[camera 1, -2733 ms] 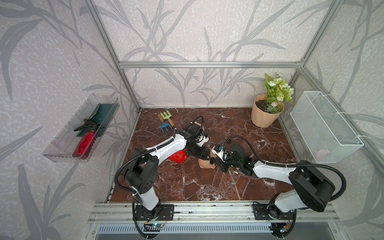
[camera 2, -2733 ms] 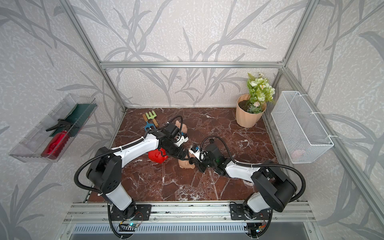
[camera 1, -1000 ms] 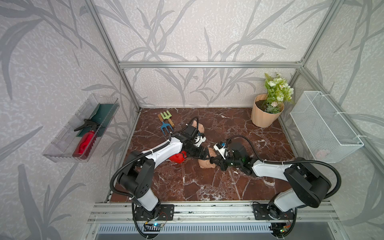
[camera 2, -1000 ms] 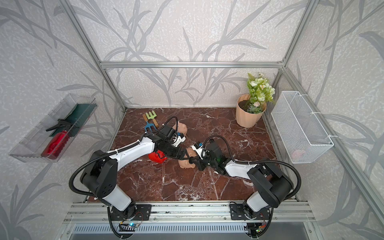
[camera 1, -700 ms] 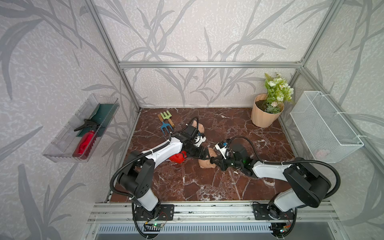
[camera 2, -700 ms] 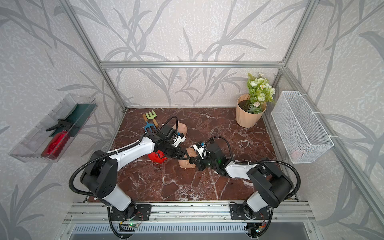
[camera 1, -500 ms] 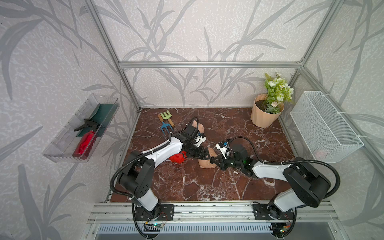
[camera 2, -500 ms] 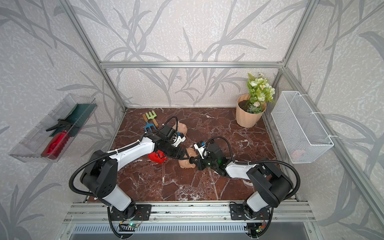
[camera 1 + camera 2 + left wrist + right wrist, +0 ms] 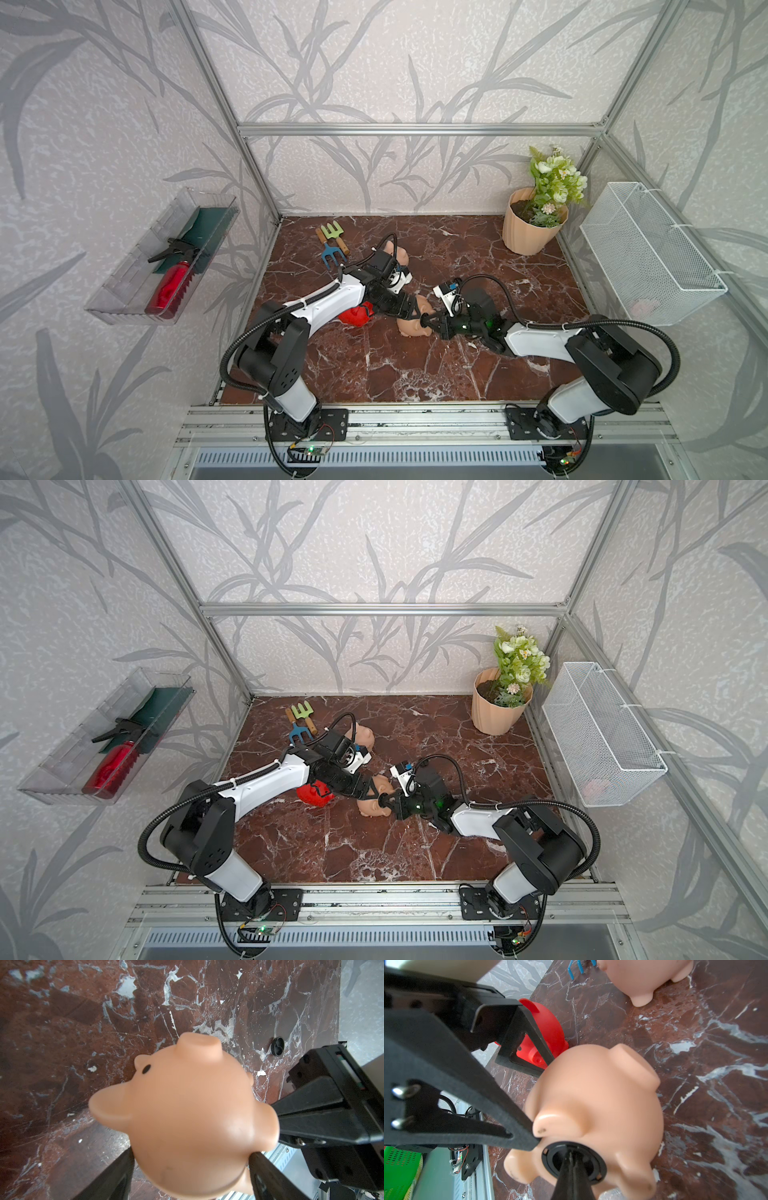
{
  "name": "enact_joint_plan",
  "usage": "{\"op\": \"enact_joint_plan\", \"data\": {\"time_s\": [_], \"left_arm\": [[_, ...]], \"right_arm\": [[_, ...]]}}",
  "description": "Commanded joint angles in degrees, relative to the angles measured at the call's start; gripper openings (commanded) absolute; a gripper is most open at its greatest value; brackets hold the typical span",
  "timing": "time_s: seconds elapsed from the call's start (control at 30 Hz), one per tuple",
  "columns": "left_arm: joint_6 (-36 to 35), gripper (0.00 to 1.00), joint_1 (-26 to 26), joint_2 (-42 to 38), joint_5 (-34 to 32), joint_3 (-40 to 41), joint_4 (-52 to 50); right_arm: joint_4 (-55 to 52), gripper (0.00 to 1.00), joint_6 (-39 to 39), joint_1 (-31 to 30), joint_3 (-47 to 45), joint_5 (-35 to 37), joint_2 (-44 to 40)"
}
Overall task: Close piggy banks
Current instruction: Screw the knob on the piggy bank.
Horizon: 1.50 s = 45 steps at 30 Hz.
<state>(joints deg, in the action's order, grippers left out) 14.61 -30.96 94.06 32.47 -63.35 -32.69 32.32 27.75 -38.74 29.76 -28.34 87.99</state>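
Observation:
A peach piggy bank (image 9: pixel 409 329) (image 9: pixel 371 809) lies on its side mid-floor, belly hole toward the right arm. My left gripper (image 9: pixel 409 309) (image 9: pixel 190 1159) is shut on its body, one finger on each flank. The right gripper (image 9: pixel 571 1155) (image 9: pixel 428 322) is shut on a black plug (image 9: pixel 588 1164) that sits in the belly hole of this piggy bank (image 9: pixel 602 1095). The red piggy bank (image 9: pixel 355 318) (image 9: pixel 546 1028) lies just behind the left fingers (image 9: pixel 508 1105). A second peach piggy bank (image 9: pixel 398 254) (image 9: pixel 645 974) stands farther back.
A loose black plug (image 9: pixel 277 1046) lies on the marble floor. Two small garden forks (image 9: pixel 332 245) lie at the back left. A peach flower pot (image 9: pixel 528 232) stands in the back right corner. A wire basket (image 9: pixel 648 257) and a clear tray (image 9: pixel 162 266) hang on the side walls.
The left gripper's fingers have closed in onto the peach piggy bank. The right gripper has stayed shut at the belly hole with the plug.

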Motion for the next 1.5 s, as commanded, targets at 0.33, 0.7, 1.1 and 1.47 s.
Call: {"op": "enact_joint_plan", "data": {"time_s": [0.33,0.7,1.1,1.47], "left_arm": [[0.6,0.83,-2.8,1.6,7.3,0.3,4.3],[0.4,0.83,-2.9,1.7,6.8,-0.1,3.6],[0.1,0.83,-2.9,1.8,6.5,-1.0,2.6],[-0.1,0.83,-2.9,1.6,5.9,-1.3,1.8]], "right_arm": [[0.6,0.00,8.4,-1.1,-0.5,0.0,1.6],[0.8,0.00,9.3,-1.1,-0.5,-0.5,2.0],[2.3,0.00,10.5,-1.0,-1.0,-0.1,1.6],[0.7,0.08,9.3,-1.0,-0.8,-0.4,0.7]]}}
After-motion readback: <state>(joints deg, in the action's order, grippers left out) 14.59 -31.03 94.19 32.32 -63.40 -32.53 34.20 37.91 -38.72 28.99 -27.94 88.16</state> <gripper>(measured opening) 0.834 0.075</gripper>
